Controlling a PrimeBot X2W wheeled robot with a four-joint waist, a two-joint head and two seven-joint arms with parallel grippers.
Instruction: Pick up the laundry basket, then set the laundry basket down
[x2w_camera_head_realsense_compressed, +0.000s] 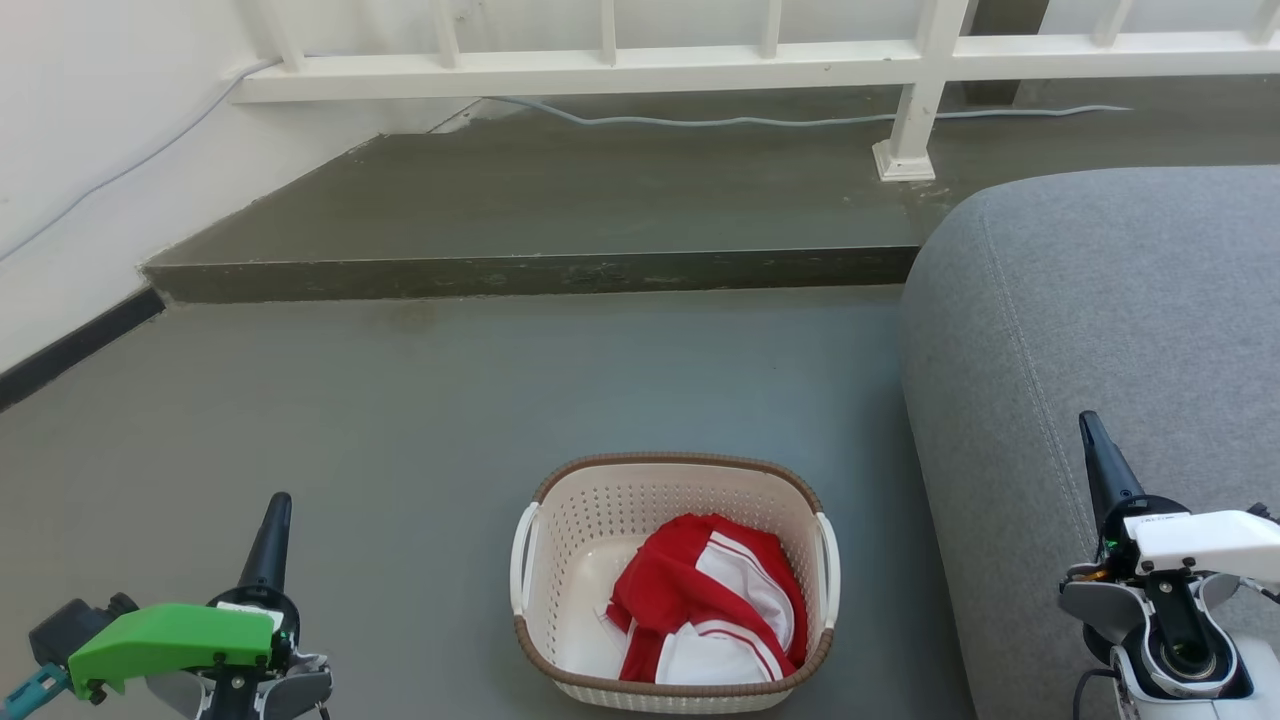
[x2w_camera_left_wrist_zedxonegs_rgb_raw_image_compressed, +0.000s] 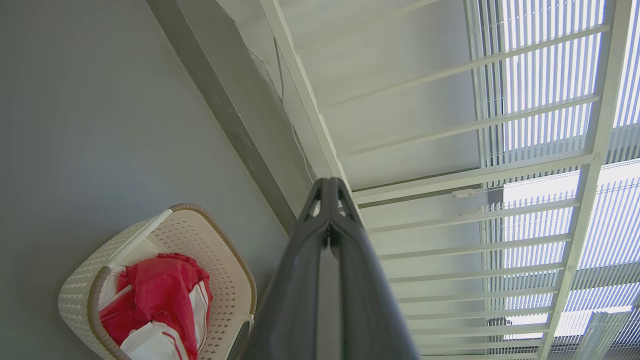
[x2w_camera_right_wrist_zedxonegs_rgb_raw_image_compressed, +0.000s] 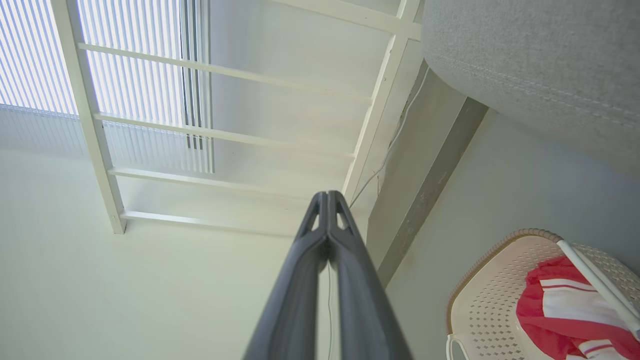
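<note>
The grey floor (x2w_camera_head_realsense_compressed: 400, 420) takes up most of the room in front of the robot. At the far side it meets a raised concrete step (x2w_camera_head_realsense_compressed: 560, 200). A grey upholstered sofa (x2w_camera_head_realsense_compressed: 1120, 320) bulks in on the right, its rounded end near the basket but not touching it. A white railing (x2w_camera_head_realsense_compressed: 700, 62) runs along the back of the step, one post planted on it, and a pale cable (x2w_camera_head_realsense_compressed: 720, 122) trails along the step below the rail.

The laundry basket (x2w_camera_head_realsense_compressed: 640, 500) sits upright on the floor between the two arms, just left of the sofa. It is cream and perforated with a brown woven rim, and it has a white handle (x2w_camera_head_realsense_compressed: 522, 560) on each side. Inside it a red and white garment (x2w_camera_head_realsense_compressed: 700, 590) lies crumpled toward the right half.

The left gripper (x2w_camera_head_realsense_compressed: 275, 520) hangs well to the basket's left. Its two dark fingers are pressed together along their length with nothing between them, as the left wrist view shows. The right gripper (x2w_camera_head_realsense_compressed: 1095, 440) is over the sofa's edge, apart from the basket. Its fingers are likewise closed tip to tip and empty.
</note>
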